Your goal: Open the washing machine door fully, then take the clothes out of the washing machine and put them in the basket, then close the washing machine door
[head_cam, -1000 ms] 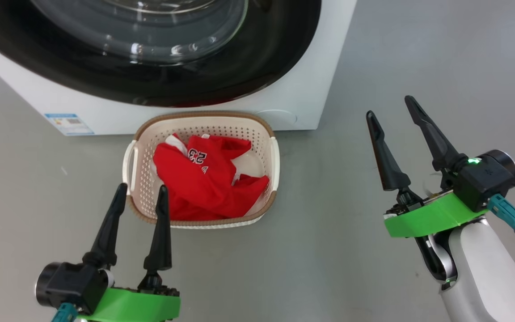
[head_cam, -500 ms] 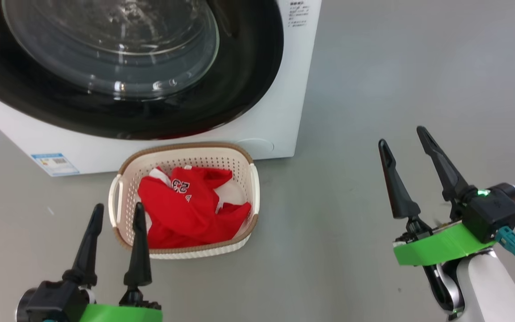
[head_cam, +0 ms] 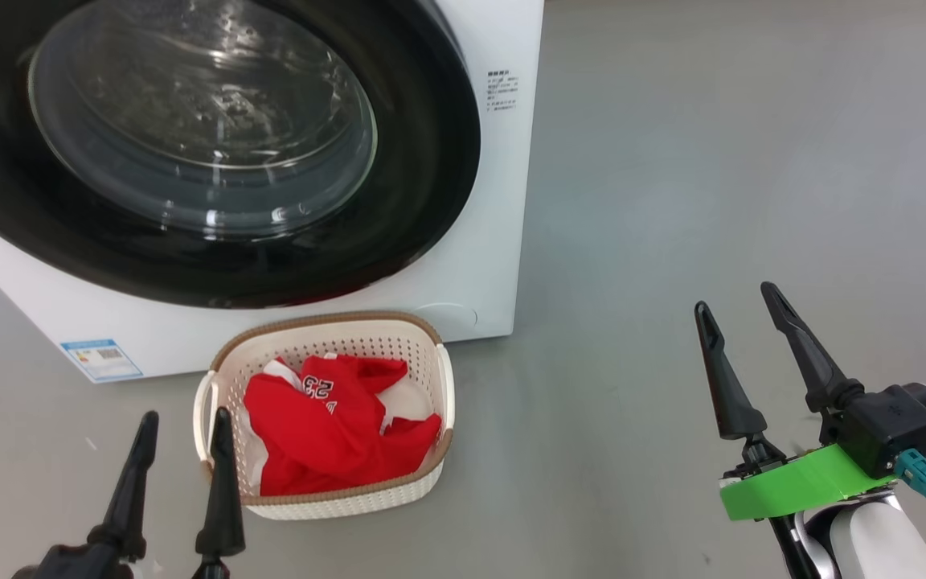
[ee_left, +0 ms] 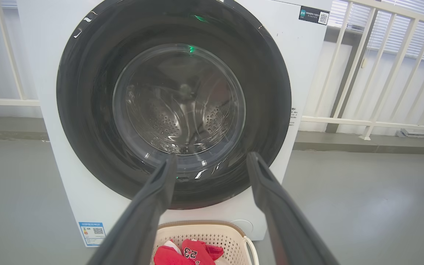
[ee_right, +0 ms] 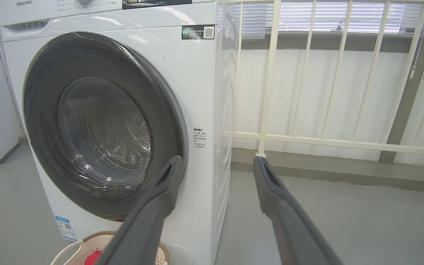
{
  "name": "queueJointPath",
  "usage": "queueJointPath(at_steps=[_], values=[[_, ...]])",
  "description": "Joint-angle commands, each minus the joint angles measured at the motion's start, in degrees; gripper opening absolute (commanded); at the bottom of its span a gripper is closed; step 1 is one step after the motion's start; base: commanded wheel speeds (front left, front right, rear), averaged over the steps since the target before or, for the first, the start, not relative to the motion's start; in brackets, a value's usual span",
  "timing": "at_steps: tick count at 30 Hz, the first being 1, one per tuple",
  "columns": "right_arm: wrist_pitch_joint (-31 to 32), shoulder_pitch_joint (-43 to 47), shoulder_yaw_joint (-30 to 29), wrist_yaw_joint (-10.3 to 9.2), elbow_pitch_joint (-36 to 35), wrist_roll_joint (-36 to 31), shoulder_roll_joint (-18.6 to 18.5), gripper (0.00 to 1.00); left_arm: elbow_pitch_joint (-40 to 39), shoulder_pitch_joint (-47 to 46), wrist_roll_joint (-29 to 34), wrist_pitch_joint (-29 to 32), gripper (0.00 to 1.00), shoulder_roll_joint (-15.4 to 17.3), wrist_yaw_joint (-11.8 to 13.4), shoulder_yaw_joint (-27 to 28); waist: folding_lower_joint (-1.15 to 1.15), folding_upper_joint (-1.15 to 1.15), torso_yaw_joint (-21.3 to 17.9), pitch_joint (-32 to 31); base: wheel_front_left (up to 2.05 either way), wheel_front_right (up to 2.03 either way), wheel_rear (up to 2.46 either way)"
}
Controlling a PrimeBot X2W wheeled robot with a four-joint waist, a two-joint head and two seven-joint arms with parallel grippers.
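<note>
By the look of things the job is all but finished. The washing machine door (head_cam: 202,137) lies flush against the front of the washing machine (head_cam: 479,241), its glossy black rim sitting level with the white panel in both wrist views, so I judge it shut, though the pictures cannot show whether the latch has caught. Through the glass, the left wrist view shows the steel drum (ee_left: 179,110) with no red fabric in it, as far as the reflections allow. The clothes (head_cam: 326,438) lie heaped in the basket (head_cam: 350,503), the white number print facing up; the basket stands on the floor (head_cam: 712,161) at 6 o'clock from the door, close up to the foot of the machine, with the small blue label (head_cam: 101,359) at its 10 o'clock. In the head view the left gripper (head_cam: 186,415) sits at 7 o'clock, its fingers spread and empty, the inner one crossing the basket's near corner in the picture, though whether it touches the rim I cannot tell. The right gripper (head_cam: 735,296) sits at 4 o'clock, well apart from the machine and the basket, fingers likewise spread and holding nothing. Opening, unloading and closing all read as done; what is left, at most, is confirming that the door is properly latched and that nothing remains hidden in the drum.
</note>
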Motion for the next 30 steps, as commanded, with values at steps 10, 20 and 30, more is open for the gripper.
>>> queueJointPath(at_steps=[10,20,30], values=[[-0.1,3.3,1.5,-0.22,-1.1,2.2,0.1,1.00,-2.5,2.4,-0.8,1.1,1.00,1.7,1.4,2.8,0.00,0.00,-1.0,-4.1,0.00,0.00,0.00],[-0.1,3.8,1.3,-0.22,-1.6,2.1,0.1,1.00,-3.1,3.2,-1.1,1.9,1.00,2.2,2.1,2.9,0.00,0.00,-1.2,-4.3,0.00,0.00,0.00],[-0.1,3.9,1.4,-0.22,-1.8,2.0,0.1,1.00,-3.0,3.1,-0.8,2.1,1.00,2.8,2.5,2.5,0.00,0.00,-0.7,-4.4,0.00,0.00,0.00]])
